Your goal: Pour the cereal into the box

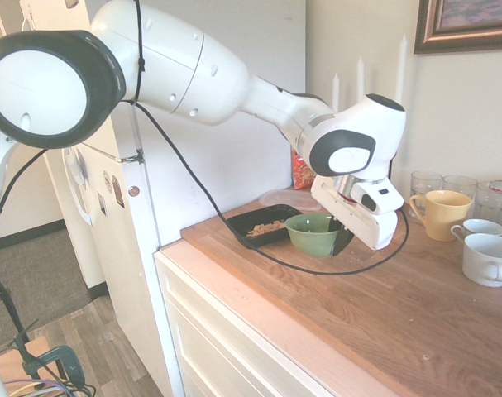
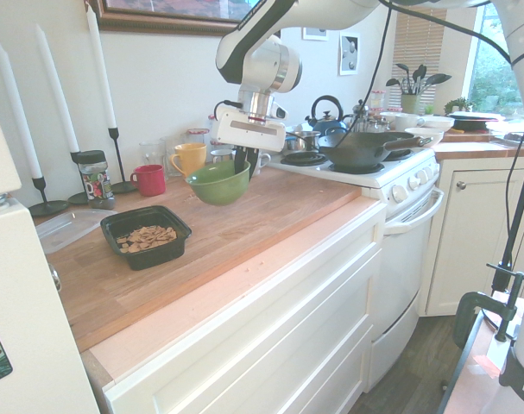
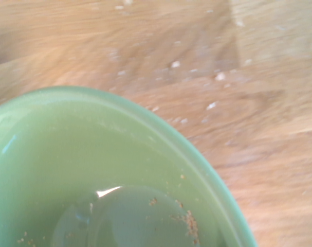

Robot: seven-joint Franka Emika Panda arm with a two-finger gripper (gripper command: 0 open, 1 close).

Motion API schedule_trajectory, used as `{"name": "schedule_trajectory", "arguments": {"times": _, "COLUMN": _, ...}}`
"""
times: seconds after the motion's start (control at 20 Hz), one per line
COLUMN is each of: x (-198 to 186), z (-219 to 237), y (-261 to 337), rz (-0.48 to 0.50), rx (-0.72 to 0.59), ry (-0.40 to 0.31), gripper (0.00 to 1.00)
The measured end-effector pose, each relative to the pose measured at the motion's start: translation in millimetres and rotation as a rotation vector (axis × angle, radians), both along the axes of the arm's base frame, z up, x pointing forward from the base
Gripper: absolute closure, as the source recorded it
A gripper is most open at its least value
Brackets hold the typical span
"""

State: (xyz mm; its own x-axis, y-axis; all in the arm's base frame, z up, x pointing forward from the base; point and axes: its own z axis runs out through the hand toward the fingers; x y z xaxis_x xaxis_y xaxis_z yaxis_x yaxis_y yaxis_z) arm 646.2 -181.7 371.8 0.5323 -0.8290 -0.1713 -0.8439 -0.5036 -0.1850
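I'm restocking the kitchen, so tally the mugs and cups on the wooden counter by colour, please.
Yellow mug: 1
Red mug: 1
White cups: 2
Total: 4

The arm [image 1: 197, 70] is finished in smooth white and built from rounded, tubular sections. Its casing is marked by narrow seams and small round recesses. At the large joint [image 1: 37, 93], a white disc is framed by a broad black ring. At the wrist [image 1: 350, 155], a white oval is bordered in dark grey, and the upper end is capped in black. The gripper [image 2: 243, 164] is fitted with a white, round-edged housing and black fingers [image 2: 239, 160]. White letters, "FRA", are printed on a black band [image 2: 522, 385].
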Motion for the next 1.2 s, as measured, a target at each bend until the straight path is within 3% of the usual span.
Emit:
{"name": "schedule_trajectory", "arguments": {"times": 0.6, "x": 7, "z": -38, "y": -44, "rz": -0.055, "rx": 0.011, "ry": -0.023, "gripper": 1.0}}
{"name": "schedule_trajectory", "arguments": {"times": 0.65, "x": 7, "z": -40, "y": -47, "rz": -0.057, "rx": 0.017, "ry": -0.026, "gripper": 0.0}}
{"name": "schedule_trajectory", "arguments": {"times": 1.2, "x": 7, "z": -58, "y": -80, "rz": -0.114, "rx": 0.054, "ry": -0.035, "gripper": 0.0}}
